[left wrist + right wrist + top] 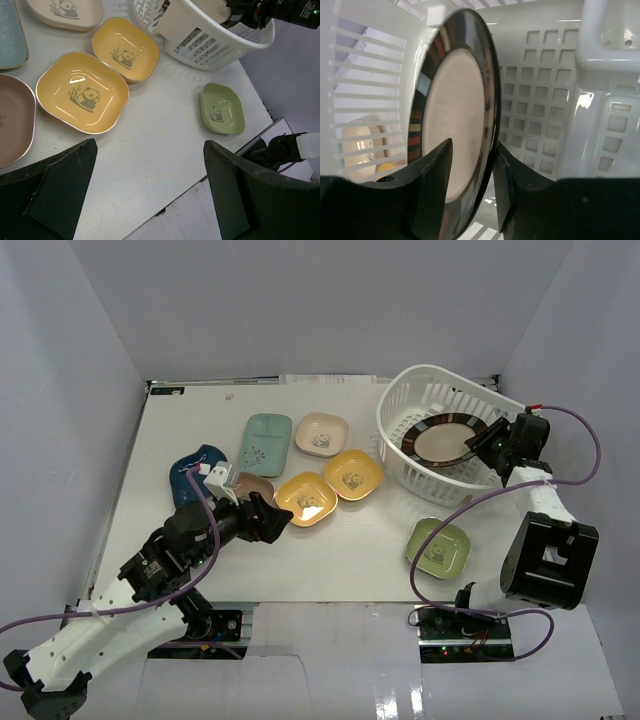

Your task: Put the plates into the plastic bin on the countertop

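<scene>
The white slotted plastic bin (418,390) stands at the far right of the countertop (340,560). The round dark-rimmed tan plate (445,443) is inside it, on edge in the right wrist view (455,100). My right gripper (483,447) reaches over the bin's rim and is opening around this plate's rim (472,185). My left gripper (283,520) is open and empty (150,200), just left of a yellow plate (305,498). On the countertop also lie a second yellow plate (353,474), beige (322,434), teal tray (265,443), brown (252,483), dark blue (192,472) and green (440,546) plates.
White walls close in the left, back and right. The table's front edge (200,150) runs well behind my left gripper. The right arm's cable (590,455) loops beside the bin. The green plate (222,109) lies near the front edge, apart from the others.
</scene>
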You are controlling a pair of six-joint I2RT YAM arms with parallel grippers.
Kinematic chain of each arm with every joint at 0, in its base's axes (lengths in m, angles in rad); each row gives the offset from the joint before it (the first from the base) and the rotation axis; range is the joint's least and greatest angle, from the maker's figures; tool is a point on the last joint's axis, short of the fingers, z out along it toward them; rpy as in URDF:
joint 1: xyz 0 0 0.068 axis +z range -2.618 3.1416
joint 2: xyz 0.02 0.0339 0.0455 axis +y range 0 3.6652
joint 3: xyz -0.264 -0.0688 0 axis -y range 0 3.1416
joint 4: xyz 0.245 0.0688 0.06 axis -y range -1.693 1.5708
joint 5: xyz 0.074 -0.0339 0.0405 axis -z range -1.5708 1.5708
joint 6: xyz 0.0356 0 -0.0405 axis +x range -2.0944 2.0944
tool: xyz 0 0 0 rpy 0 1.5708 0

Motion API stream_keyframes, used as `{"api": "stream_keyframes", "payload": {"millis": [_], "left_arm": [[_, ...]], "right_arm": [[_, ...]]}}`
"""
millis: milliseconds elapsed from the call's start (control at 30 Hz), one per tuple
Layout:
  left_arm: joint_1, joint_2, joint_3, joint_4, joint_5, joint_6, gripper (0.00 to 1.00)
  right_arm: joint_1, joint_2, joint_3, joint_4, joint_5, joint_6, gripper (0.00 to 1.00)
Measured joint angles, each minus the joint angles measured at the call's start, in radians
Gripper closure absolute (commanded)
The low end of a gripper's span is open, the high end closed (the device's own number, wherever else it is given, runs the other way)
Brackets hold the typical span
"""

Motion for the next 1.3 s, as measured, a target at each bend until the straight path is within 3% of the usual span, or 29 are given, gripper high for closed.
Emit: {"api": "stream_keyframes", "payload": {"millis": [133,300,533,633,800,900,1000,1133,1300], "left_arm": [[0.0,-0.005,-0.007,0.011,-0.01,0.0,0.02],[0.0,0.014,-0.011,0.02,-0.066,0.0,0.02],[0.0,0.151,-0.007,0.038,-0.132,-0.018,0.05],[0.0,0.196,0.019,0.047,-0.158,-0.023,0.05],[0.005,0.323,0.112,0.081,-0.236,-0.019,0.1],[0.046,0.41,0.167,0.097,-0.253,-0.014,0.12],[0.194,0.519,0.231,0.115,-0.199,-0.018,0.16],[0.495,0.604,0.245,0.111,-0.087,-0.042,0.19],[0.776,0.619,0.251,0.078,-0.051,-0.053,0.27]], "right_arm": [[-0.001,0.0,0.0,0.014,0.006,-0.017,0.22],[0.002,-0.016,0.0,0.013,0.049,-0.044,0.01],[0.074,-0.057,0.033,0.014,0.189,-0.106,0.09],[0.114,-0.071,0.045,0.015,0.243,-0.128,0.08],[0.168,-0.139,0.032,0.023,0.241,-0.14,0.01],[0.307,-0.21,0.02,0.047,0.18,-0.153,0.07],[0.509,-0.276,-0.02,0.097,0.092,-0.163,0.18],[0.715,-0.381,-0.141,0.141,0.007,-0.163,0.35],[0.888,-0.465,-0.275,0.174,-0.021,-0.146,0.37]]}}
